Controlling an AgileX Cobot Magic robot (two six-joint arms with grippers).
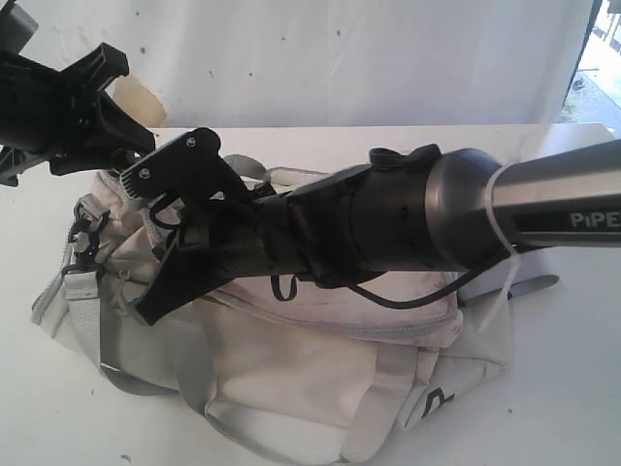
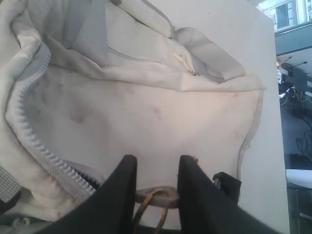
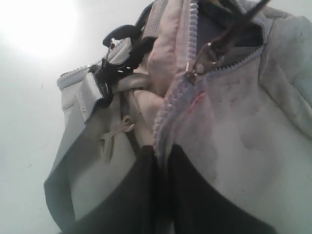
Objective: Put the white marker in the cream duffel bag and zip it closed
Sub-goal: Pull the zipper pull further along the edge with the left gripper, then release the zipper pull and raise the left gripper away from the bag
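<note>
The white counter (image 1: pixel 572 369) ran back to a straight far edge against a pale backdrop (image 1: pixel 369 58). It lay bare to the right of the load and at the near left corner. The cream duffel bag (image 1: pixel 320 359) sprawled on its side across the left and middle, and its near edge ran out of the exterior view. In the left wrist view the bag's end stopped short of the counter's side edge, leaving a strip of clear surface between them. The right arm (image 1: pixel 427 209) reached across from the right, low over the bag. Its hand (image 3: pixel 162 148) was closed almost completely, with the fabric at the zipper edge pinched between the two fingers. The left hand (image 2: pixel 157 161) hung at the far left, above the bag's end and apparently clear of the cloth, its fingers a narrow gap apart. A brownish loop (image 2: pixel 153 197) sat deep in that gap, held between the fingers. The grey zipper (image 2: pixel 34 141) stood parted beyond its slider (image 3: pixel 190 75), showing dark lining. A black buckle (image 3: pixel 122 39) sat at the bag's end near the right hand. A slim grey strip (image 1: pixel 534 286) lay on the counter just past the bag's right end. The white marker could not be made out in any view.
</note>
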